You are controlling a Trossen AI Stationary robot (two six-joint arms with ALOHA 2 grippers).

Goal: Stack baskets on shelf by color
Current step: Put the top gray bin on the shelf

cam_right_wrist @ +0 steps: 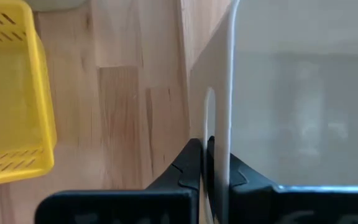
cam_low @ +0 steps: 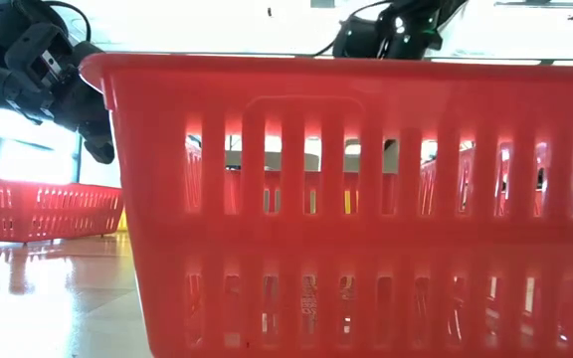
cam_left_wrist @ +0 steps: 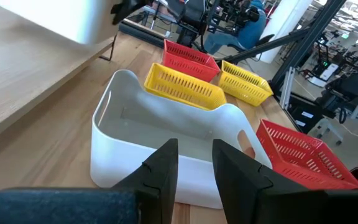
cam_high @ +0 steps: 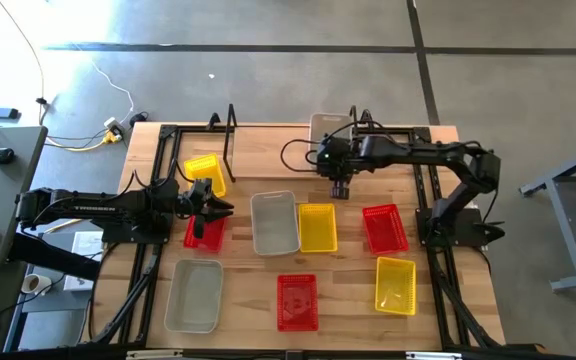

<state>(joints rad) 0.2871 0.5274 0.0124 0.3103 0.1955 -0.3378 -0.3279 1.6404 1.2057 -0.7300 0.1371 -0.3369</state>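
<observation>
My right gripper (cam_high: 340, 188) is shut on a grey-white basket (cam_high: 330, 127) near the table's far edge; the left wrist view shows this basket (cam_left_wrist: 48, 18) up off the table. My left gripper (cam_left_wrist: 196, 155) stands open and holds nothing, above a red basket (cam_high: 205, 233) at the left. Its fingers point toward another grey-white basket (cam_left_wrist: 160, 137) at mid table. A yellow basket (cam_high: 205, 172) lies beside the black wire shelf (cam_high: 230, 130) at the far left. The other baskets rest flat on the table. My right gripper (cam_right_wrist: 211, 146) pinches the grey-white basket's end wall (cam_right_wrist: 231, 106) beside its handle slot (cam_right_wrist: 209, 112), one finger inside the basket and one outside. The fingers slant steeply down from above. The basket is lifted clear and reaches from the fingers toward the table's far edge.
At mid table a yellow basket (cam_high: 318, 228) and a red one (cam_high: 383, 228) lie side by side. Nearer the front edge are a grey-white basket (cam_high: 195, 295), a red one (cam_high: 298, 300) that fills the low view (cam_low: 366, 199), and a yellow one (cam_high: 395, 285).
</observation>
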